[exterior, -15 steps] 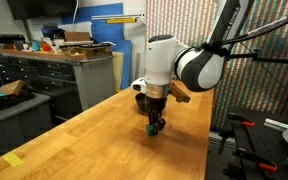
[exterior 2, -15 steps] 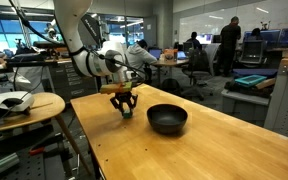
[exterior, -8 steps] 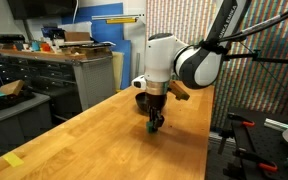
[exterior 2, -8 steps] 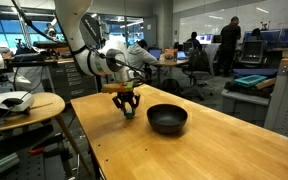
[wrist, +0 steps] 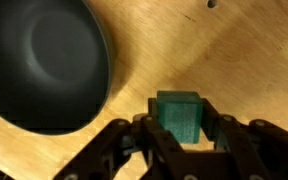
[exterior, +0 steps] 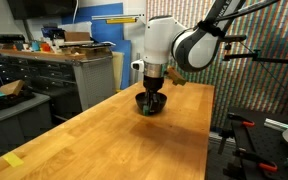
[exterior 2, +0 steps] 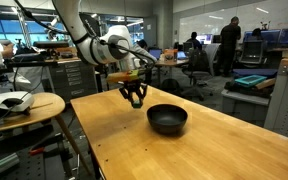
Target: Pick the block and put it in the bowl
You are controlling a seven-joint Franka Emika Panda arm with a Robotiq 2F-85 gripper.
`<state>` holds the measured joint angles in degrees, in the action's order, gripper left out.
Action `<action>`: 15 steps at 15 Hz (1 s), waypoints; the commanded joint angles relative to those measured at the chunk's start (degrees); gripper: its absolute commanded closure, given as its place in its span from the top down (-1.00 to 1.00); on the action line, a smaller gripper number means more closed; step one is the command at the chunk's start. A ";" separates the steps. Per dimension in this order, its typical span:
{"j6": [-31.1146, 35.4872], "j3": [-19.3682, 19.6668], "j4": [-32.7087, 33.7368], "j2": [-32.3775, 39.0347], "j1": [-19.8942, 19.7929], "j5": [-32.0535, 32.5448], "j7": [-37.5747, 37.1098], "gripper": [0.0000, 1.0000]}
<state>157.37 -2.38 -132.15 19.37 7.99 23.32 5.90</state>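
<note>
Left of the bowl in an exterior view, the gripper hangs over the table, its tips raised off the wood and about level with the bowl's rim. Seen from the wrist, the bowl fills the upper left corner. Just right of its rim the block is pinched between the fingers, one against each side, over bare wood outside the bowl.

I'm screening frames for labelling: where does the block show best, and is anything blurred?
Wrist view: the block shows largest, slightly soft; the end effector around it is blurred. Both exterior views: block too small to tell.
</note>
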 commanded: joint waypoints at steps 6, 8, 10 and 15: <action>-0.93 3.66 -0.03 -7.36 -2.01 1.15 -2.25 -0.60; -0.23 5.17 0.37 -6.76 -2.76 1.77 -2.97 -0.60; -0.01 6.21 0.80 -5.69 -3.68 1.33 -3.17 -0.60; 0.51 7.15 1.92 -1.90 -6.13 -1.25 -2.78 -0.60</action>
<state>156.82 4.51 -132.04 14.72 2.95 23.46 3.56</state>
